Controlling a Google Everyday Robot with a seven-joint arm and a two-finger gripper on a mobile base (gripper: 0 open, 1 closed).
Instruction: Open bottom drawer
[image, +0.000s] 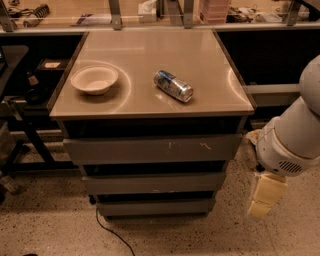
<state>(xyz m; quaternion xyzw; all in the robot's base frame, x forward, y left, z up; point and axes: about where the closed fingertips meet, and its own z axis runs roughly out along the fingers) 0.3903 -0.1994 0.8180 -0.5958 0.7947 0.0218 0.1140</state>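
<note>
A grey metal cabinet holds three drawers under a tan top (150, 60). The bottom drawer (156, 206) is the slimmest grey front, lowest near the floor, and it looks shut. Above it are the mid-sized front (154, 182) and the tallest front with white scratch marks (152, 148). My white arm (295, 135) comes in from the right edge. My gripper (264, 198) hangs down at the right of the cabinet, level with the lower drawers and apart from them.
A white bowl (94, 78) and a can on its side (173, 85) lie on the cabinet top. A black cable (107, 235) runs over the speckled floor in front. Dark shelving and a black frame (30, 135) stand at the left.
</note>
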